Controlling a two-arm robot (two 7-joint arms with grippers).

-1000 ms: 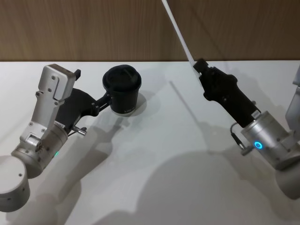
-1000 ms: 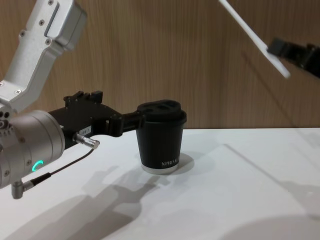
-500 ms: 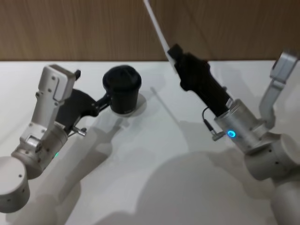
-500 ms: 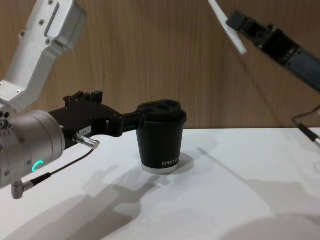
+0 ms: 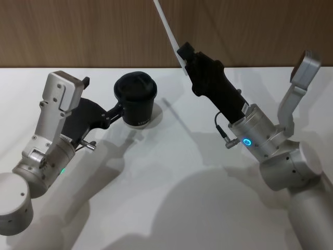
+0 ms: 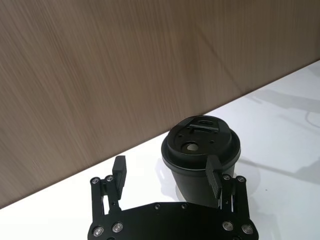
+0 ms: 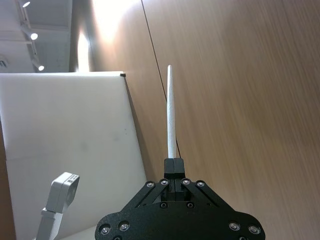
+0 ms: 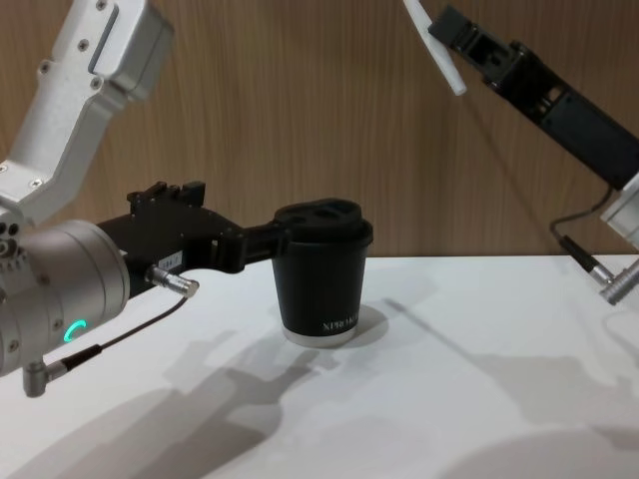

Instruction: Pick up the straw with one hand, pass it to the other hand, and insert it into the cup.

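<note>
While the cup [image 5: 136,99] stands upright on the white table [image 5: 182,172] before a wood-panelled wall [image 5: 78,31], I see my left gripper [image 6: 166,175] spread wide with one finger at the cup's side, and my right gripper [image 5: 183,52] high above the table, pinching the straw [image 5: 167,23], which slants up across the wall.

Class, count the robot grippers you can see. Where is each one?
2. The left gripper, fingers open, is low beside the cup, on its left. The right gripper is raised to the cup's right, shut on the straw.
</note>
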